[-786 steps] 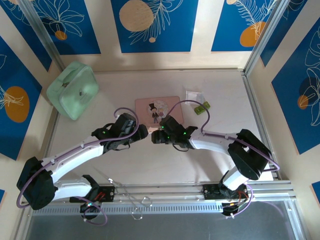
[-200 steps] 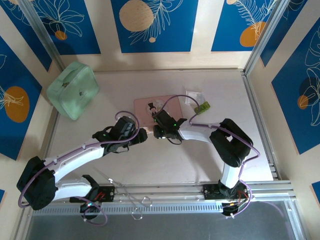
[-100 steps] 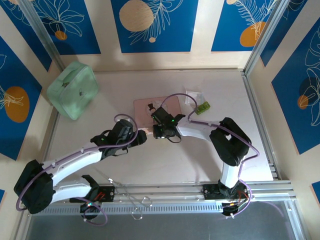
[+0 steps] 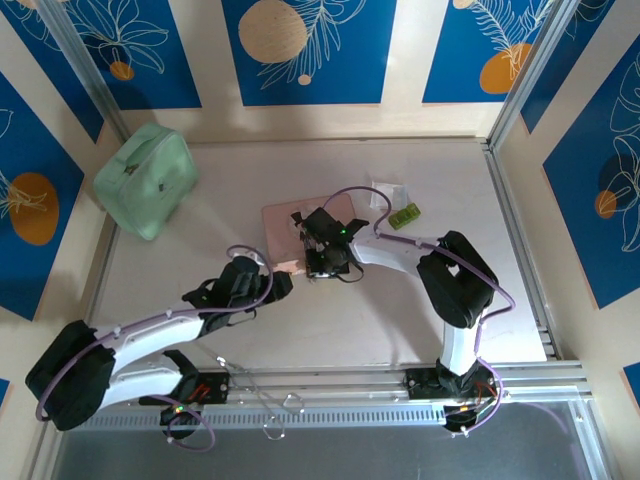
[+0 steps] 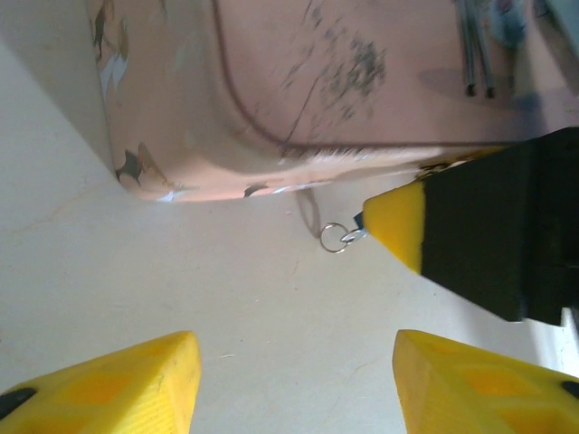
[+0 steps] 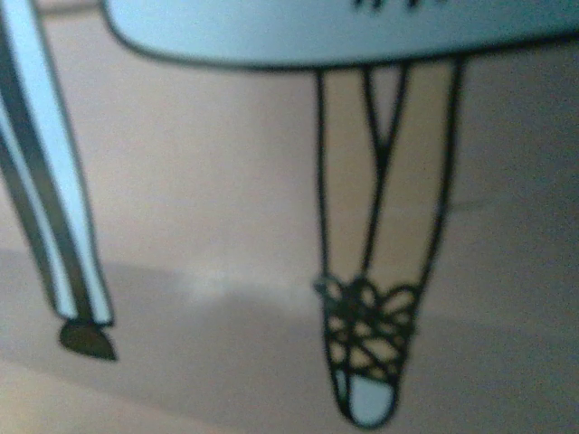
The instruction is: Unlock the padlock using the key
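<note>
Walls of pale wood with blue panels, drawn over with white feathers and orange discs, close in a pale table (image 4: 200,250). At its far left corner lies a mint-green pouch (image 4: 145,180). Near the far right lie a small clear packet (image 4: 386,192) and, just beside it, a little green thing (image 4: 404,214).

A pink tin (image 4: 280,225) lies flat near the middle of the table. The right gripper (image 4: 320,268) reaches over the tin's near edge and covers much of the lid. The left gripper (image 4: 284,281) hovers low over the table just in front of the tin's near left corner, pointing at it.

From the left wrist, its two yellow fingertips (image 5: 118,384) stand well apart with bare table between them, so those jaws are open and hold nothing. Ahead is the tin's worn, chipped corner (image 5: 181,154).

One black and yellow finger (image 5: 470,235) of the right gripper comes in from the right, close against the tin's edge. A small silvery ring (image 5: 333,238) on a short link pokes out at its tip and hangs just above the table. The key itself is hidden by that finger, and the right jaws are most likely closed on it.

The right wrist camera looks closely at the tin's printed lid (image 6: 226,199), blurred. The padlock cannot be made out with any certainty.
</note>
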Available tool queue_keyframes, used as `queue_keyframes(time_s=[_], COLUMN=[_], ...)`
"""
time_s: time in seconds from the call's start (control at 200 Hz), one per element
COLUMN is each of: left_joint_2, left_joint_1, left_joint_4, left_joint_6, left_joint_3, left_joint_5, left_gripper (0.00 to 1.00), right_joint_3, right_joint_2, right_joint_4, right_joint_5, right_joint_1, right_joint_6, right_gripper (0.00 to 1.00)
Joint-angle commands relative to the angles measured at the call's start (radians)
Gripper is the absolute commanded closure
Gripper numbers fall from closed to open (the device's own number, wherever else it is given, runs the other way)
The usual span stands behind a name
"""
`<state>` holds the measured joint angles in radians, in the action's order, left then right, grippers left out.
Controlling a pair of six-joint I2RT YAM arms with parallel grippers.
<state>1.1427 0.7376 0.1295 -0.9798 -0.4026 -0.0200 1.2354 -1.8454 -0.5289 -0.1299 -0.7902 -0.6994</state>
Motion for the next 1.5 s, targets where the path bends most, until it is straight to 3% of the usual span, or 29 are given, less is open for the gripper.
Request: queue_keyframes(time_s=[0.0, 0.375, 0.575, 0.705, 0.88, 1.135, 1.326, 1.496], left_joint_2=[0.037, 0.193, 0.337, 0.403, 0.453, 0.536, 0.486, 0.533], left_joint_1=[0.025, 0.083, 0.099, 0.1, 0.1, 0.102, 0.103, 0.121], left_joint_4=[0.12, 0.32, 0.504, 0.559, 0.589, 0.698, 0.735, 0.856], left_joint_6=[-0.028, -0.04, -0.044, -0.033, -0.033, -0.04, -0.036, -0.048], left_joint_3=[-0.002, 0.01, 0.009, 0.001, -0.009, -0.025, 0.029, 0.06], left_joint_5=[-0.013, 0.0, 0.0, 0.004, 0.018, -0.014, 0.023, 0.068], left_gripper=[0.44, 0.58, 0.64, 0.65, 0.56, 0.58, 0.61, 0.71], right_joint_3=[0.042, 0.054, 0.056, 0.059, 0.059, 0.056, 0.052, 0.063], right_joint_2=[-0.021, -0.022, -0.041, -0.051, -0.056, -0.061, -0.067, -0.076], right_joint_4=[-0.043, -0.078, -0.091, -0.094, -0.092, -0.085, -0.082, -0.09], right_joint_5=[0.062, 0.099, 0.138, 0.164, 0.183, 0.203, 0.229, 0.262], right_joint_1=[0.005, 0.011, 0.021, 0.032, 0.037, 0.044, 0.061, 0.075], right_joint_6=[-0.017, -0.018, -0.022, -0.029, -0.029, -0.033, -0.056, -0.074], right_gripper=[0.81, 0.8, 0.8, 0.8, 0.8, 0.8, 0.8, 0.79])
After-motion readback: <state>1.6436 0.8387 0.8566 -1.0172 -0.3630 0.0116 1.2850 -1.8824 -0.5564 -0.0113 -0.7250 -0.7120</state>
